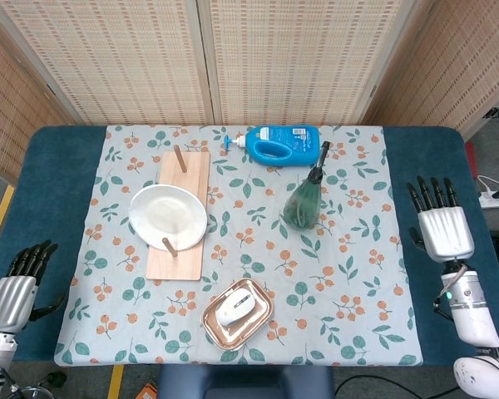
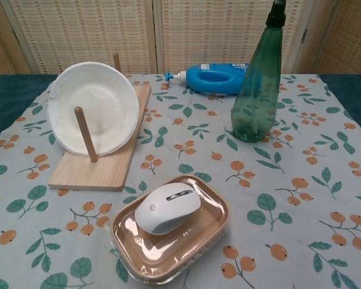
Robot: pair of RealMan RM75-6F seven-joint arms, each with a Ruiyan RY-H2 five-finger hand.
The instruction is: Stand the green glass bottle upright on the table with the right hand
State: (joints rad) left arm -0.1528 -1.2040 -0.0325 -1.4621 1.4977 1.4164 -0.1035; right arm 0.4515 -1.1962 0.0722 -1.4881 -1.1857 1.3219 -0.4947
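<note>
The green glass bottle stands upright on the floral tablecloth at the right of centre, its dark cap on top. Nothing touches it. My right hand hovers over the blue table edge far to the right of the bottle, fingers straight and spread, holding nothing. It lies outside the chest view. My left hand hangs at the lower left, off the cloth, fingers loosely curved and empty.
A blue detergent bottle lies on its side behind the green bottle. A wooden peg rack holds a white plate at the left. A tray with a white mouse sits at the front.
</note>
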